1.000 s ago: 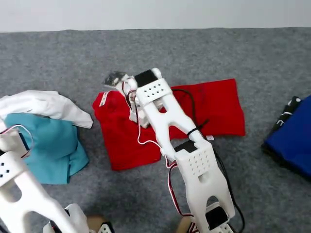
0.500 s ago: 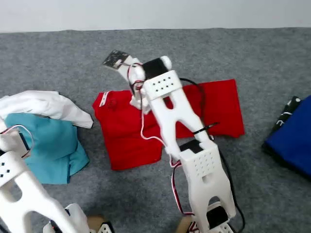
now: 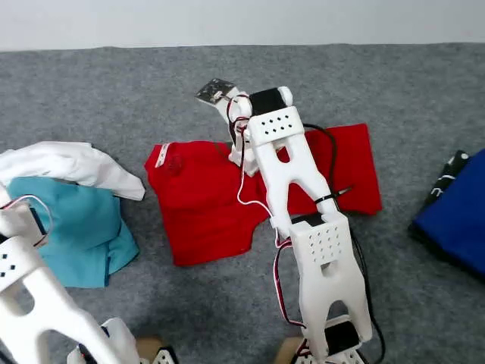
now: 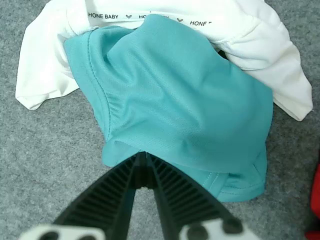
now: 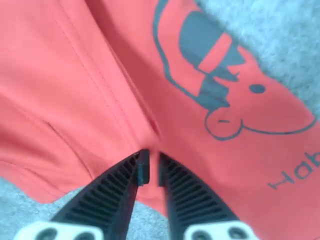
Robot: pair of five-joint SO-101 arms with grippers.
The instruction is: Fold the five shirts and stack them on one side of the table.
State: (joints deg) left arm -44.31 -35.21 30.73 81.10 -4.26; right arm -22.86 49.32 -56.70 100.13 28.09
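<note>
A red shirt [image 3: 197,205] lies spread on the grey carpet in the middle, its printed figure [image 5: 210,65] close under the right wrist camera. My right gripper [image 3: 237,152] [image 5: 149,167] sits over the shirt's middle, its fingers slightly open over the red cloth. At the left, a teal shirt [image 3: 76,227] [image 4: 175,110] lies crumpled, with a white shirt [image 3: 68,163] [image 4: 45,65] partly under its far side. My left gripper [image 4: 145,162] hangs shut just above the teal shirt's near edge. A blue shirt [image 3: 458,212] lies at the right edge.
A dark garment [image 3: 453,171] peeks out beside the blue shirt. The left arm's white body [image 3: 30,296] fills the near left corner. Bare carpet [image 3: 114,91] stretches along the far side, up to a pale wall.
The right arm has swung to the right over the red shirt. The left arm and the teal and white shirts have stayed put.
</note>
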